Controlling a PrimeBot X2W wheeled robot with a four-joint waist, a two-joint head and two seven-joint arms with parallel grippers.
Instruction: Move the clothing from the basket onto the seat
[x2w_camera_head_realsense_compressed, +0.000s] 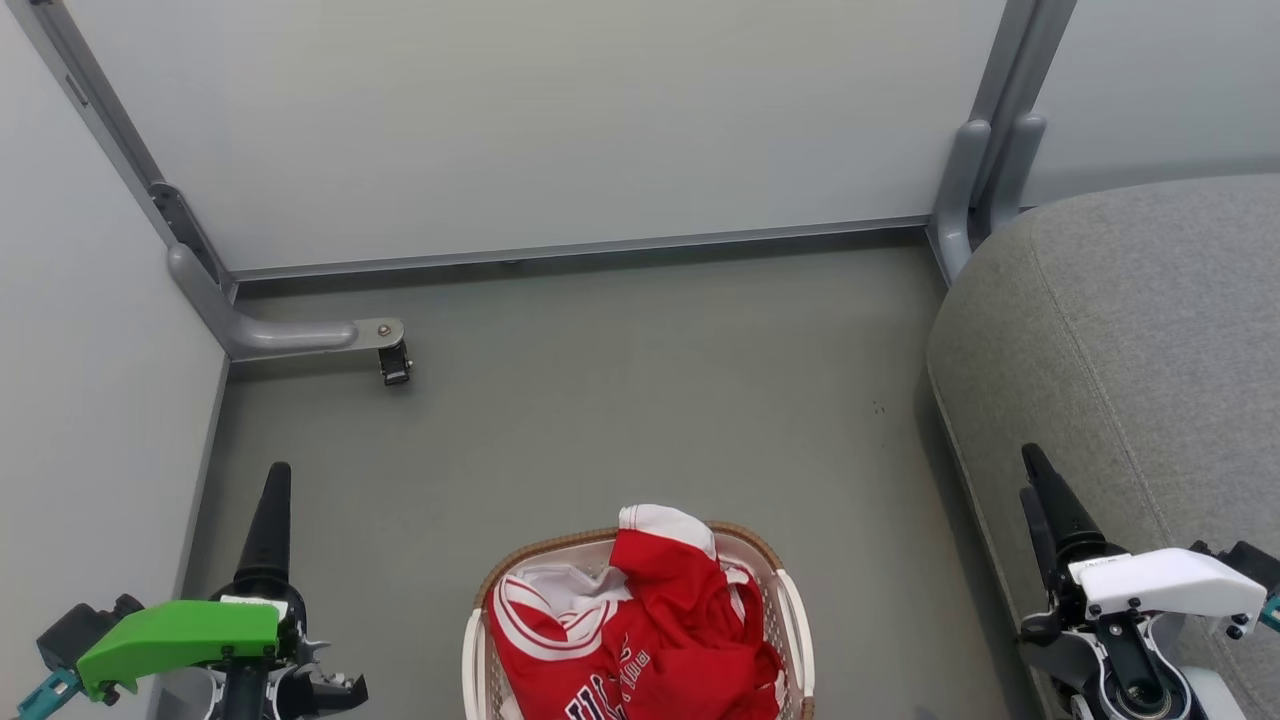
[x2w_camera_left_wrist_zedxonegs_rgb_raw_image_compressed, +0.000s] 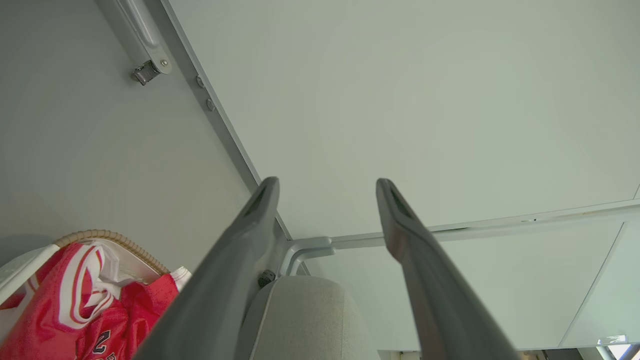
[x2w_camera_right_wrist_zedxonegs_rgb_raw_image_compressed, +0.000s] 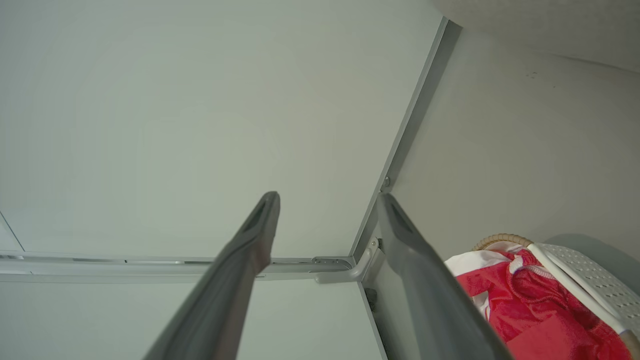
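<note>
Nothing has been lifted yet: the clothing (x2w_camera_head_realsense_compressed: 650, 620) lies heaped in the basket (x2w_camera_head_realsense_compressed: 797, 620), so the step in hand looks like the opening reach for the first garment.

In the head view the basket sits on the floor (x2w_camera_head_realsense_compressed: 620, 400) at 6 o'clock, cut off by the bottom edge. A red jersey (x2w_camera_head_realsense_compressed: 560, 650) with white-striped edging and dark lettering fills its 7 o'clock side. A second red piece with a white band, probably the shorts (x2w_camera_head_realsense_compressed: 690, 580), is bunched at 12 o'clock and rises above the woven rim. The grey seat (x2w_camera_head_realsense_compressed: 1120, 330) takes up the 3 o'clock side, well apart from the basket across bare floor.

The left gripper (x2w_camera_head_realsense_compressed: 270, 520) rests at 8 o'clock and the right gripper (x2w_camera_head_realsense_compressed: 1045, 500) at 4 o'clock, both pointing toward 12. Each wrist view shows its fingers spread wide with no clothing between them, so neither has hold of anything. The clothing lies toward 4 o'clock from the left fingers and toward 8 o'clock from the right ones, clear of both.

The next move, as I judge it, calls for one arm to swing inward and dip over the basket. The right is nearer the seat, and the raised bunch at the top is the easiest pinch.
</note>
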